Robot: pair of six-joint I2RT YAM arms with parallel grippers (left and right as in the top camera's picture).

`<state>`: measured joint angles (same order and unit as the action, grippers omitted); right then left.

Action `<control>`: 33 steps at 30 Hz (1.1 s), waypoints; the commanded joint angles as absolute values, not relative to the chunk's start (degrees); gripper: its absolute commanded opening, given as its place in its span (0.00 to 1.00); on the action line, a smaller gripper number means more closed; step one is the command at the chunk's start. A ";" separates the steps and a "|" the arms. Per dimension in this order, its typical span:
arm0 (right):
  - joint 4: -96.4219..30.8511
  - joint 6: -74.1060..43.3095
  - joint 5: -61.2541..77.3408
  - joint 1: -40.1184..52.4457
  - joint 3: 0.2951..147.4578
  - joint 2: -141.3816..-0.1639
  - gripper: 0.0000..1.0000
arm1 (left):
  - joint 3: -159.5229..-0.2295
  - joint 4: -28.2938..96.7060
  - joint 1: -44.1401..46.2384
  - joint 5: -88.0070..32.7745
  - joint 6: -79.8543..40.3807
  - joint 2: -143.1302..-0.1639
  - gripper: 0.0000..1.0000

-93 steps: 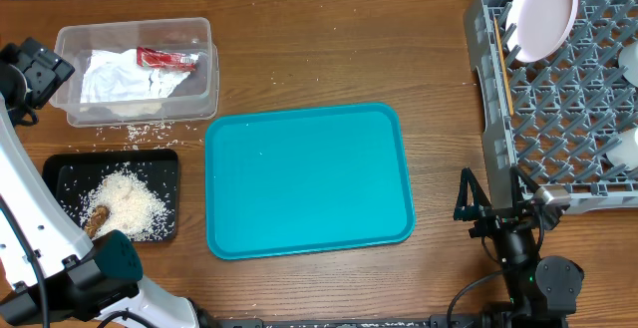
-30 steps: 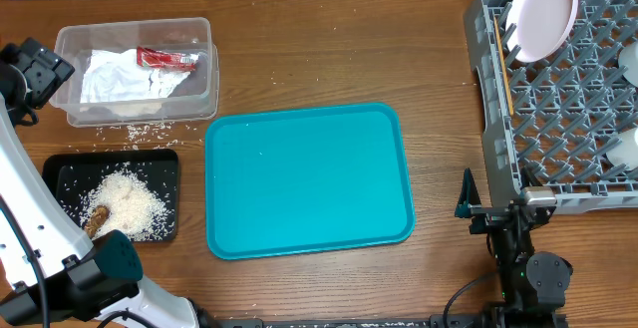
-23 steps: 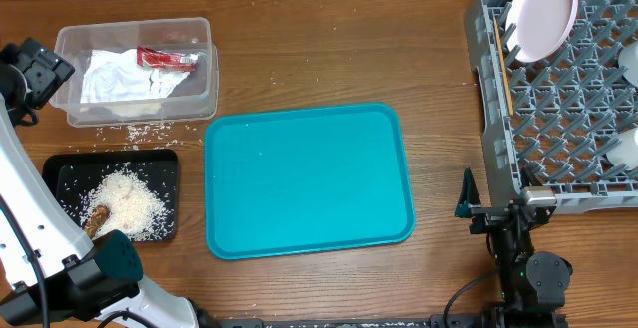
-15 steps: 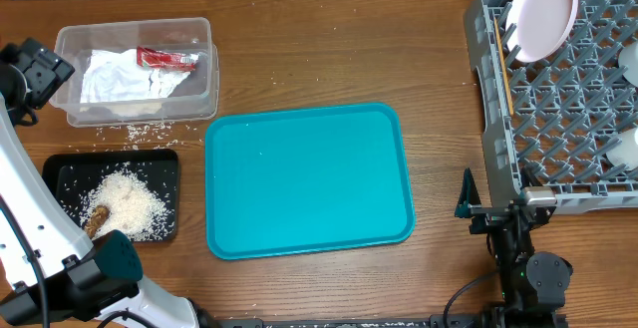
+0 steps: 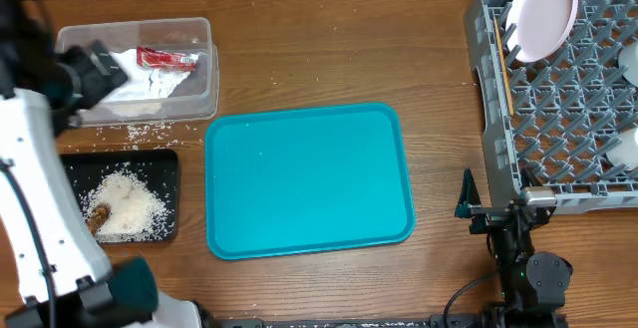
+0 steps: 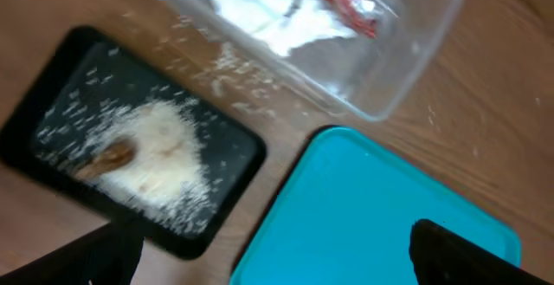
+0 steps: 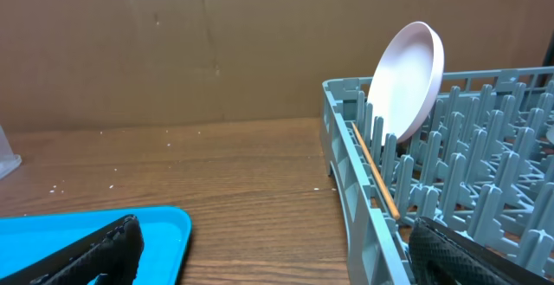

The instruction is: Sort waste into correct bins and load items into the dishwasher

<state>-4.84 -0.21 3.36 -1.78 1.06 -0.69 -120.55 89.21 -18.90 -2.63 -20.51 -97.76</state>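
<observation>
While left pincer [image 6: 277,263] and right pincer [image 7: 277,263] hang spread, stray rice grains [image 5: 135,129] lie upper left beside tub [image 5: 211,79], nearer left pincer.

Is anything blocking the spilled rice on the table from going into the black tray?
No, nothing visible. The loose rice grains lie on the table between the clear tub and the black tray. Only the tray's low rim separates them.
</observation>
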 commanded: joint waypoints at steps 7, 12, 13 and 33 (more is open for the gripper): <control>-4.67 0.05 2.59 -1.67 0.47 -0.16 1.00 | -79.02 58.33 -3.33 -4.12 -14.72 -75.68 1.00; -4.67 0.05 2.61 -1.67 0.47 -0.16 1.00 | -61.10 46.11 -0.69 -4.08 -12.58 -66.26 1.00; -4.67 0.05 2.61 -1.67 0.47 -0.16 1.00 | -57.67 44.60 -0.71 -4.08 -12.60 -64.10 1.00; -4.67 0.05 2.61 -1.67 0.47 -0.16 1.00 | -23.97 25.04 -0.69 -7.40 -3.16 -36.84 1.00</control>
